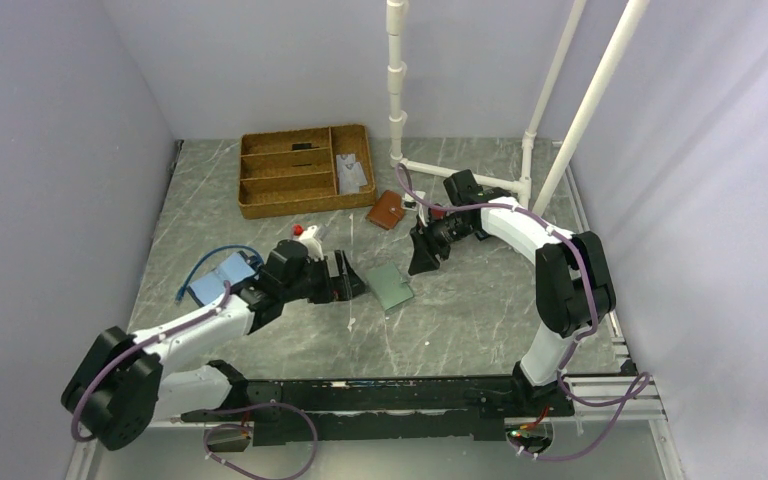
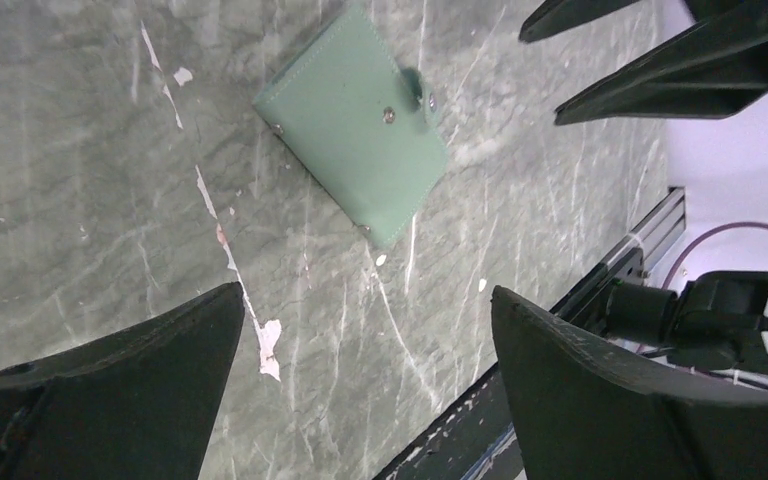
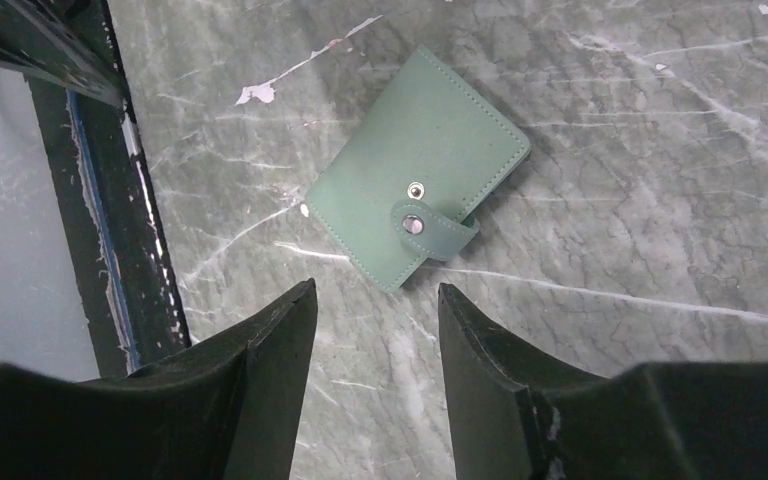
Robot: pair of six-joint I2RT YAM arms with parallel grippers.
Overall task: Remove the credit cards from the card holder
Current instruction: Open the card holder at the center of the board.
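Observation:
The card holder lies flat on the marble table between both arms, green and folded shut, its snap strap unfastened. It also shows in the left wrist view and the right wrist view. My left gripper hovers just left of it, jaws wide open and empty. My right gripper hangs above its far right side, jaws apart with nothing between them. Whitish-grey flat pieces that look like credit cards lie in the right compartment of the wicker tray.
A brown snap wallet lies by the tray's right end. A small red thing sits behind my left wrist. A light blue flat piece with a blue cable lies at the left. A white pipe frame stands at the back right.

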